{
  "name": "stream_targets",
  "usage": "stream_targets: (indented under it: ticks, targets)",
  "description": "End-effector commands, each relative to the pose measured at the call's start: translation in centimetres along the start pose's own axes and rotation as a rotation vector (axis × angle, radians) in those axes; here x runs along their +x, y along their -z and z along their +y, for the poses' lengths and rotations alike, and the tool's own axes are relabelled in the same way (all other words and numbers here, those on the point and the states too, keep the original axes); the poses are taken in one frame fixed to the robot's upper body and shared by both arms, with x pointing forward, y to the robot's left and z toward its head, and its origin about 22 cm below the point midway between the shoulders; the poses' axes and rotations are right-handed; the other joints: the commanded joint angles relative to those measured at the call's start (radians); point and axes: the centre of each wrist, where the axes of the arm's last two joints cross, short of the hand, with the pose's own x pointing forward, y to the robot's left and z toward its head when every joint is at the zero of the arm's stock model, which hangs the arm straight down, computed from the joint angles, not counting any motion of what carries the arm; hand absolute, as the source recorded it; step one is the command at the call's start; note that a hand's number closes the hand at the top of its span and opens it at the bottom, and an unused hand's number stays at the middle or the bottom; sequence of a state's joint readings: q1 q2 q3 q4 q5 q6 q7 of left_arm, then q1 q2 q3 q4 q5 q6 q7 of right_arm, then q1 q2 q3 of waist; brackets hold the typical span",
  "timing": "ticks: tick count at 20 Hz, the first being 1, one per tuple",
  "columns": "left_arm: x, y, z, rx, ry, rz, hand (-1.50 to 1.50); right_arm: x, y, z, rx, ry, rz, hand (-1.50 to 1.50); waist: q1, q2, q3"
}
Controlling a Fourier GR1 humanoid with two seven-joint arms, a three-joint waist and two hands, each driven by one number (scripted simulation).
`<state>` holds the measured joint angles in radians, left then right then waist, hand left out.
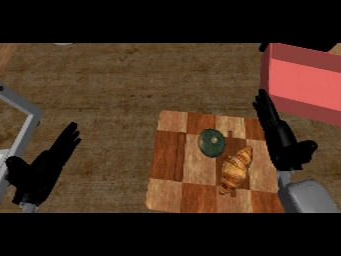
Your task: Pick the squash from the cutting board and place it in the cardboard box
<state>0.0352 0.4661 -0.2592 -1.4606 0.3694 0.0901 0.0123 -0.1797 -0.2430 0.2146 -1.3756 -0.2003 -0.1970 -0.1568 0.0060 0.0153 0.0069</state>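
A dark green round squash [212, 142] lies on the checkered wooden cutting board [174, 175], near its middle. My right hand [280, 137] hovers over the board's right edge, fingers straight and pointing away, a short way right of the squash and holding nothing. The box [309, 87] at the upper right looks pink-red, with its open side tilted toward me. My left hand [44, 165] rests open at the lower left, far from the board.
A golden croissant [236, 170] lies on the board just below and right of the squash, close to my right hand. A grey metal frame [14, 107] stands at the left edge. Brown wooden counter stretches between the board and the frame.
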Motion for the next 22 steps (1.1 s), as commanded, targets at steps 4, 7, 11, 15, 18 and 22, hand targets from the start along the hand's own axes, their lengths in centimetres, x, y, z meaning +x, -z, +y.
stream_targets:
  ticks: [4, 7, 11, 15, 18, 22]
  targets:
    - [6.2, 3.1, -2.6, -0.082, 0.133, -0.221, 0.00, -1.9, -2.3, 5.7, 0.147, -0.101, 0.050, -1.50, -0.015, -0.016, -0.007]
    - [4.7, 2.4, -2.6, -0.072, 0.110, -0.195, 0.00, 3.9, 0.7, 5.5, -0.215, 0.293, -0.241, -1.50, -0.132, -0.082, 0.049]
    - [6.8, 3.7, -4.4, -0.135, 0.177, -0.286, 0.00, -3.2, -3.0, -0.6, 0.144, -0.806, -0.195, -1.50, -0.050, -0.019, -0.013]
    - [6.0, 3.5, -5.4, -0.149, 0.168, -0.281, 0.00, -2.6, -4.3, 0.6, 0.162, -1.009, -0.353, -1.50, -0.038, -0.025, -0.012]
    - [7.3, 4.1, -6.0, -0.144, 0.192, -0.298, 0.00, -1.3, -7.4, 0.4, 0.143, -1.076, -0.353, -1.50, -0.047, -0.027, -0.010]
    - [8.1, 4.5, -5.6, -0.139, 0.172, -0.276, 0.00, 4.7, -7.5, 1.2, 0.167, -1.183, -0.270, -1.50, -0.043, -0.028, -0.011]
